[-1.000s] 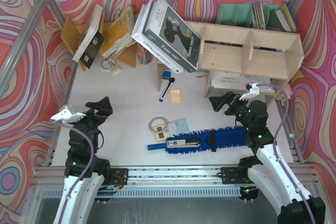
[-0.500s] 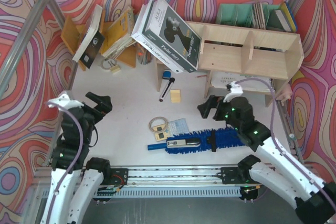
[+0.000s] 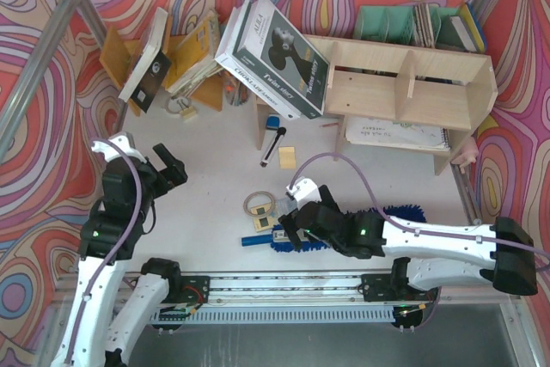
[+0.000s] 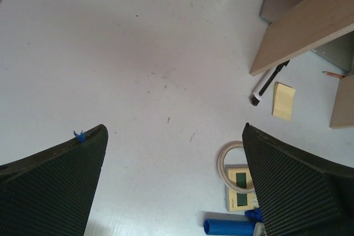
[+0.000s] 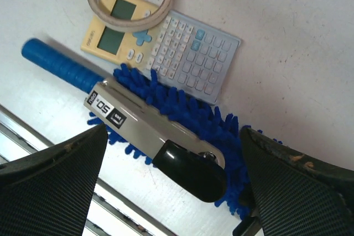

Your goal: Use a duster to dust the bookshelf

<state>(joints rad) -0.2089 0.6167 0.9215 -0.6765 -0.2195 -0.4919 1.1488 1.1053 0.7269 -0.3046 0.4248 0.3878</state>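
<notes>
I'm hovering my right pincer (image 5: pixel 172 131), spread open, over the duster (image 5: pixel 191 115) on the tabletop (image 5: pixel 287 53), reckoning the pickup needs lowering and clamping next.

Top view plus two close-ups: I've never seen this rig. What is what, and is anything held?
Two robot arms are bolted at the table's near edge. The top view looks down from above and behind them. Each close-up comes from a camera on one wrist, its own fingers at the bottom corners. The left tool is open over the table. The right tool is open above the duster, which lies flat with what looks like a stapler on it, beside a calculator and tape ring. The bookshelf stands at the back. Nothing is held.
</notes>
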